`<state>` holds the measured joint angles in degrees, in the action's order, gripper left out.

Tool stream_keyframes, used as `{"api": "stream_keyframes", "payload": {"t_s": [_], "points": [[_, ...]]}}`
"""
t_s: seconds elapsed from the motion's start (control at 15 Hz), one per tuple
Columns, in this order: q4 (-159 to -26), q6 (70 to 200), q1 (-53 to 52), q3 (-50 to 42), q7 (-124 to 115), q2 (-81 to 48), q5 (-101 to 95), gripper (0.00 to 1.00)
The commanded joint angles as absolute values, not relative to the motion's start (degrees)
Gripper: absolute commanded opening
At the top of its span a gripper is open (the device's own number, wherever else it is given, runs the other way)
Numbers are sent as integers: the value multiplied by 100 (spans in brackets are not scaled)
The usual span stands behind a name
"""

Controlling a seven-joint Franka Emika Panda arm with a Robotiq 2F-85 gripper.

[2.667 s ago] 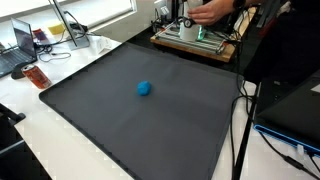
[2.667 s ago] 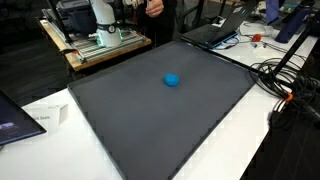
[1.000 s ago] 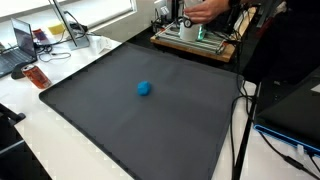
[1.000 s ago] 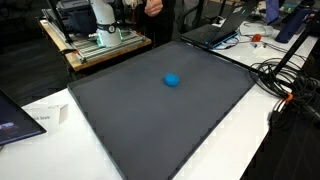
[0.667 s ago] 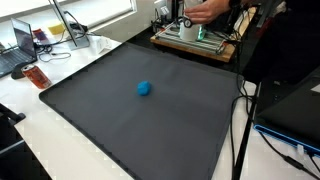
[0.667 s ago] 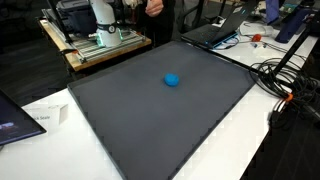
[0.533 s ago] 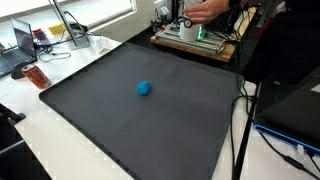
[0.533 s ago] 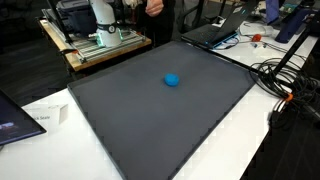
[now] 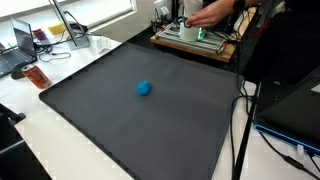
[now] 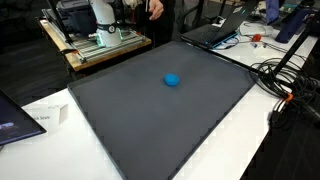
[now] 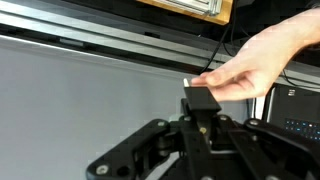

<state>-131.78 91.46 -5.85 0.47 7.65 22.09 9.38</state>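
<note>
Fingers pressed together on a thin whitish object, the gripper [image 11: 203,100] is touched by a person's hand [image 11: 250,65], which should probably clear before any move.

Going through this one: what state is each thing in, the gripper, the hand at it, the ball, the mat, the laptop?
gripper: shut on a thin whitish object, raised off the mat.
person's hand: fingers pinched together at the gripper's tip, touching it.
blue ball: lying on the mat, untouched, well apart from the gripper.
dark mat: spread flat on the table.
laptop: lid open, beside the mat.
</note>
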Motion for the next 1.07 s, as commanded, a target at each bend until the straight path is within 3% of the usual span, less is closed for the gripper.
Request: {"api": "stream_keyframes", "payload": {"t_s": [0.0, 0.4, 1.0], "points": [[-13176, 9194, -472, 54, 775, 2200, 946, 3], [-13502, 10023, -470, 405, -106, 2308, 906, 3], [-13358, 11246, -487, 1711, -3021, 2091, -77, 3]]}}
